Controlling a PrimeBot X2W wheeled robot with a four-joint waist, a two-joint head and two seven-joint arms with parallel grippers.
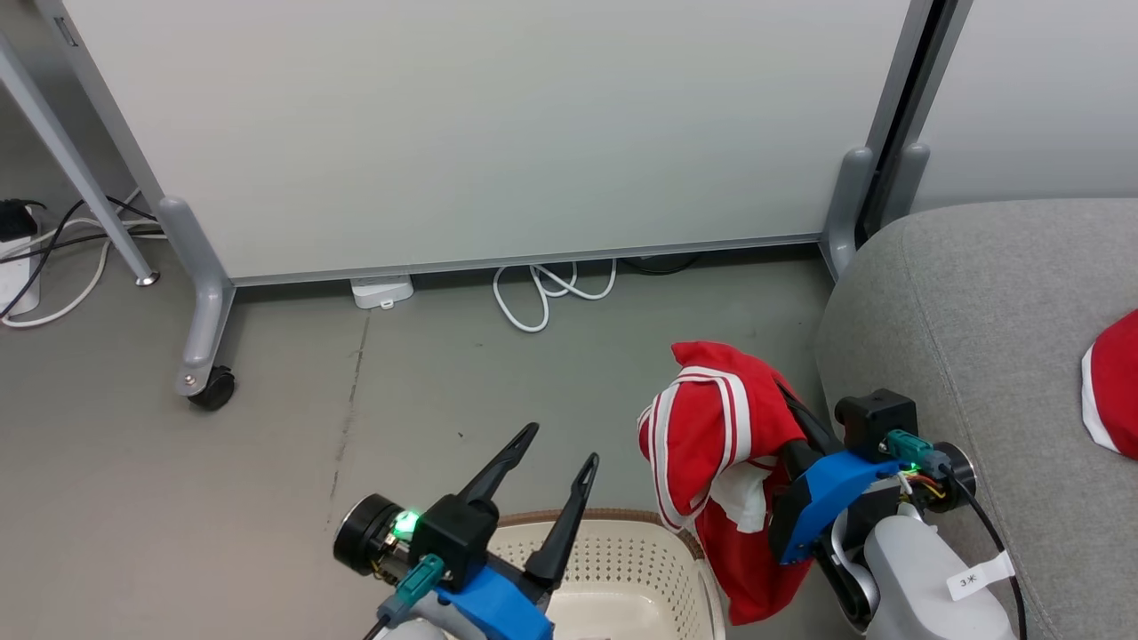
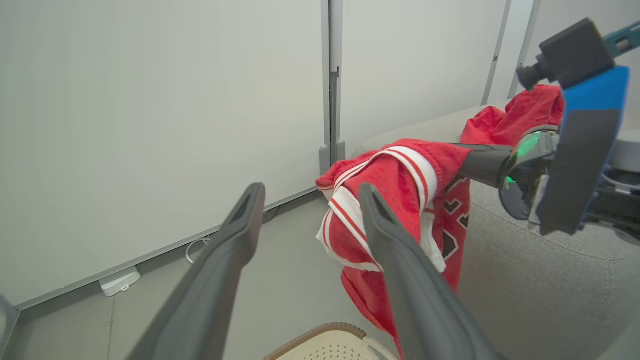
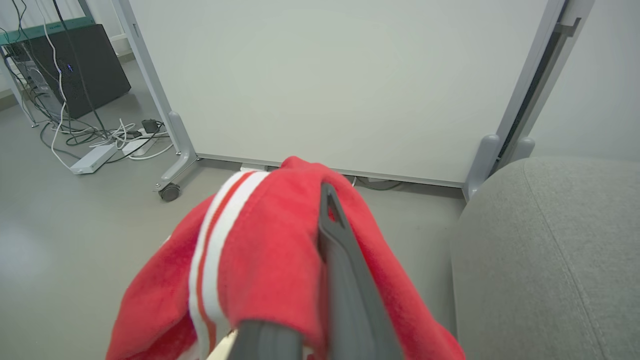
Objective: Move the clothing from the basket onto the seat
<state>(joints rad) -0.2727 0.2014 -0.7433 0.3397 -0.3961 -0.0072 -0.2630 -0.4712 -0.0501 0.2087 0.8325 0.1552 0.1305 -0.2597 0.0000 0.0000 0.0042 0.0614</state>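
Noted grey sofa at right, one red garment lying on its cushion. Saw basket on floor near it. Found striped red garment hanging by basket's edge, beside sofa, pinched in closed right gripper. Logged left gripper spread wide, empty.

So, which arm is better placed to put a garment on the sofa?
Right. The right gripper holds a red garment raised beside the sofa; the left gripper is open and empty, by the basket.
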